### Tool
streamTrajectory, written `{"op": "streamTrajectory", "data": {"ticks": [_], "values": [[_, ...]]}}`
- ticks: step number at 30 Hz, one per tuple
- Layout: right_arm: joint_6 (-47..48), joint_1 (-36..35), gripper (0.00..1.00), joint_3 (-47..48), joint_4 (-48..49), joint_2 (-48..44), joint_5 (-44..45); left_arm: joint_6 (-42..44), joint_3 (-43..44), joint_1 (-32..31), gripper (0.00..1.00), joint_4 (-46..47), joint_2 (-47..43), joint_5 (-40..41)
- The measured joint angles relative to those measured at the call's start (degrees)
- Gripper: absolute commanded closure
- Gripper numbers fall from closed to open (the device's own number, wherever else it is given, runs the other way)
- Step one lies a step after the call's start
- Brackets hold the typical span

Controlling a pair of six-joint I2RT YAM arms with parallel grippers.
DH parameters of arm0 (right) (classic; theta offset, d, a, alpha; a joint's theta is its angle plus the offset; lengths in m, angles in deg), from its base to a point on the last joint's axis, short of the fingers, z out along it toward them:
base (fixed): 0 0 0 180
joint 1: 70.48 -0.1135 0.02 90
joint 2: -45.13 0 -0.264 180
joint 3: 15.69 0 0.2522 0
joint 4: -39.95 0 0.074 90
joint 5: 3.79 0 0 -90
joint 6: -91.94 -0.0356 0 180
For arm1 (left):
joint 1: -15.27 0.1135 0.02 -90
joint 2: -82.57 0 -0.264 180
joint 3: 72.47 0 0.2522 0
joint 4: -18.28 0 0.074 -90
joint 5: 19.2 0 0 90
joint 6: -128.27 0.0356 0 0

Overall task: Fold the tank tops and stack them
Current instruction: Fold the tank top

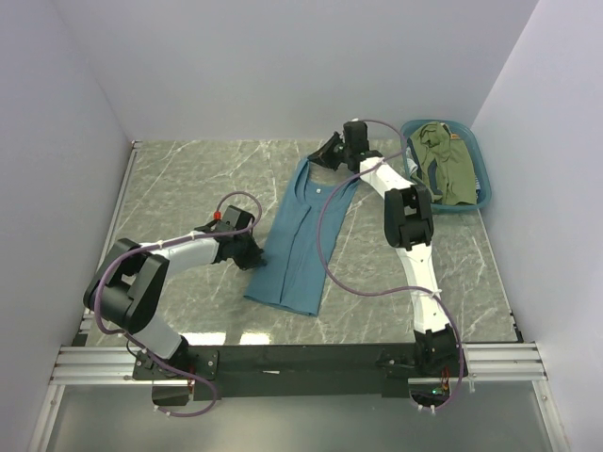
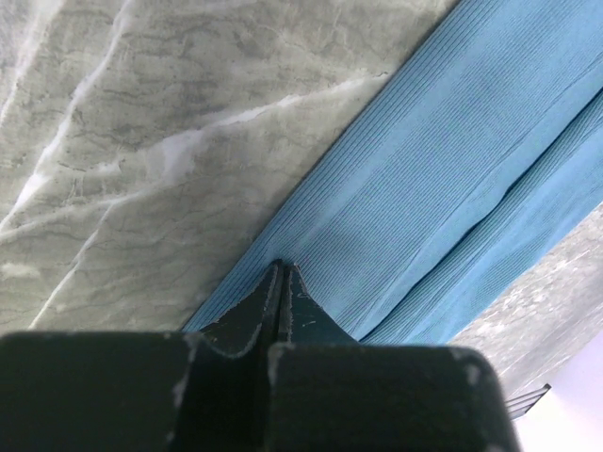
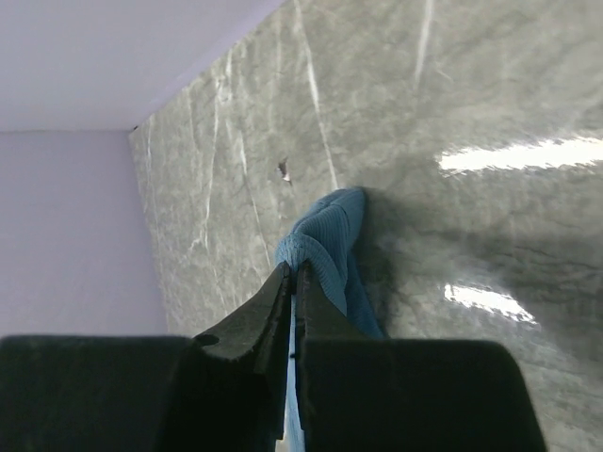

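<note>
Teal-blue tank top [image 1: 300, 240] held lengthwise between two closed claws.
Its long axis runs from the right gripper [image 1: 327, 156], pinched tight on a bunched strap at the far end, to the left gripper [image 1: 251, 252], jaws closed on the side edge near the hem. The cloth lies flat on the marble table [image 1: 188, 179], to the right of the left claw.

White-black arms [image 1: 179, 250], purple cables [image 1: 320, 231]; left tool [image 2: 283, 269] black, scuffed

Bright, even overhead light, white glare patches on glossy table [image 3: 509, 155], soft shadows.
</note>
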Motion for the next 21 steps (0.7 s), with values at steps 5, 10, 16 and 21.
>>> {"op": "streamTrajectory", "data": {"ticks": [5, 10, 16, 21], "values": [[-2.03, 0.76, 0.74, 0.0, -1.25, 0.24, -0.42, 0.26, 0.0, 0.0, 0.99, 0.04, 0.0, -0.2], [-3.23, 1.75, 0.54, 0.0, -1.27, 0.24, -0.39, 0.94, 0.0, 0.0, 0.98, 0.11, 0.0, -0.5], [-2.84, 2.16, 0.46, 0.0, -1.95, 0.22, -0.11, 1.73, 0.0, -0.7, 0.99, 0.26, 0.0, -0.72], [0.85, 1.88, 0.46, -2.23, -6.03, -2.45, 2.82, 1.16, -0.76, -3.65, 0.99, 2.01, -0.04, -0.66]]}}
